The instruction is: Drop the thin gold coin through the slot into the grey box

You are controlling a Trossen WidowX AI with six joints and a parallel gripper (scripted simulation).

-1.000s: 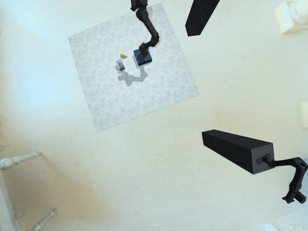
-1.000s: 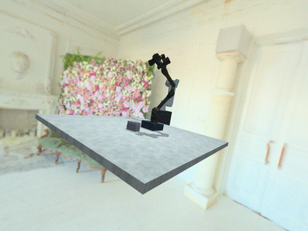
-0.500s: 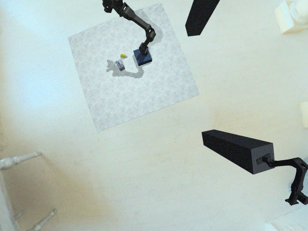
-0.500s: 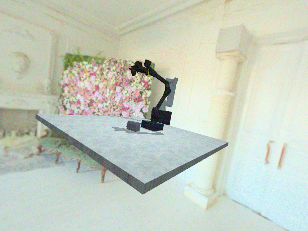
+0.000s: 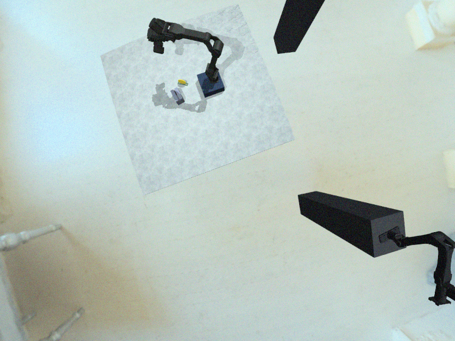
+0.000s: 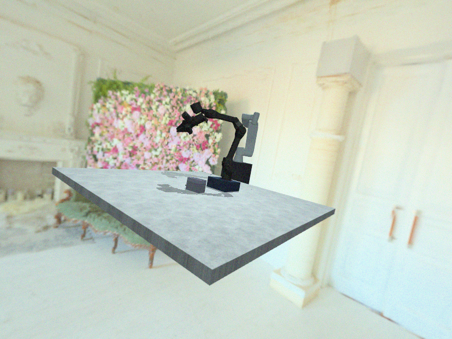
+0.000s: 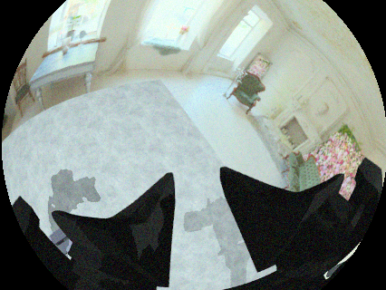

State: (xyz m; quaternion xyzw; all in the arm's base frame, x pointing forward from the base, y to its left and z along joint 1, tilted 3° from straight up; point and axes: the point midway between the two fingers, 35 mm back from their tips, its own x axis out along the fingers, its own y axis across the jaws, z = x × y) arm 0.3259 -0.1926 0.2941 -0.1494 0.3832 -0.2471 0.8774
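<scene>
The gold coin stands on edge in its small green holder; both are hidden behind the box in the exterior view. The closed grey box sits just beside the holder, with a dark slot in its lid. A small part of it shows at the wrist view's lower left edge. My gripper is partly open and empty, high above the table, beyond the coin toward the upper left in the top view. The coin is not visible in the wrist view.
The arm's dark-blue base block stands close to the coin and box. The grey table has open edges. Away from it are black beams and a second arm.
</scene>
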